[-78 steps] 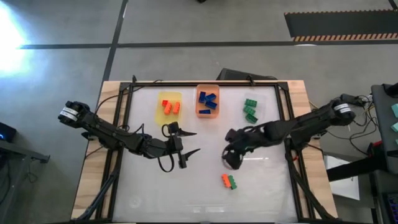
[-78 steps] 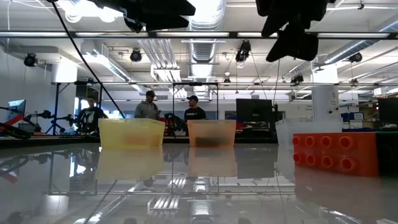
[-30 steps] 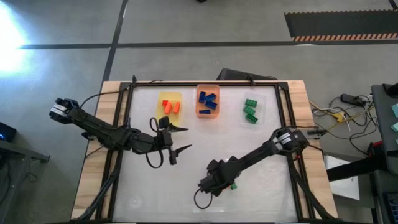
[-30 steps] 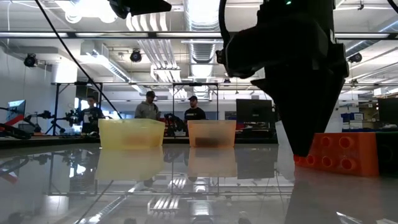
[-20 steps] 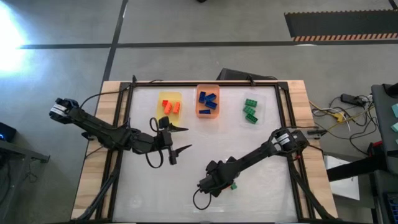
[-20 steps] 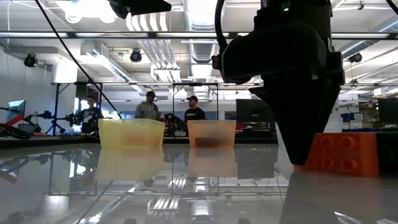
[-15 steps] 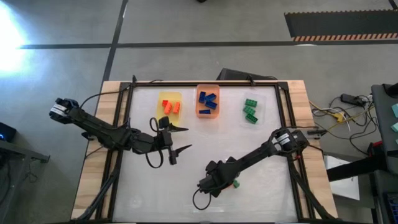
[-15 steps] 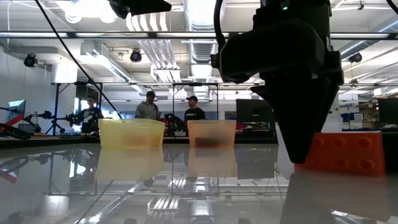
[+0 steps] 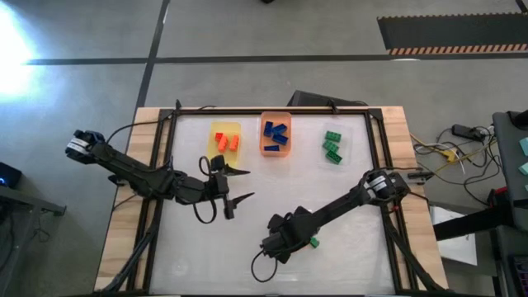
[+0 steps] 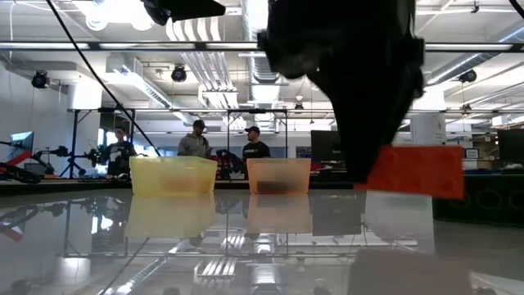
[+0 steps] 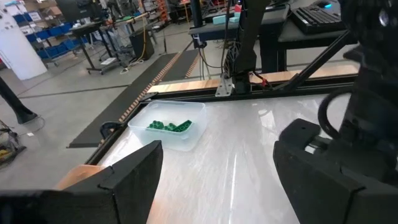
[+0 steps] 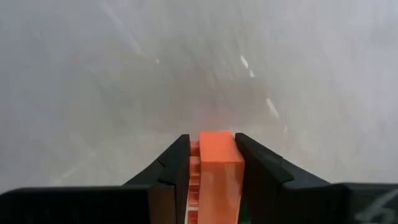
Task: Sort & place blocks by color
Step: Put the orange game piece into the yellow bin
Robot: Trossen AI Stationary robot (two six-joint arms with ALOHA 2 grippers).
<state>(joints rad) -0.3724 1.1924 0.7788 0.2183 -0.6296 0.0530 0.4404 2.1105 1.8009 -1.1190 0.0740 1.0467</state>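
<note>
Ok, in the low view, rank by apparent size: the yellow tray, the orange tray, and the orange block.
1. Orange block, held in the right gripper; it sits much nearer the camera, so its true size is smaller than it looks.
2. Yellow tray.
3. Orange tray, not far behind.

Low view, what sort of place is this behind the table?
Probably a robotics lab or workshop: exposed ceiling ducts, workbenches with a monitor, and people standing beyond the trays.
</note>
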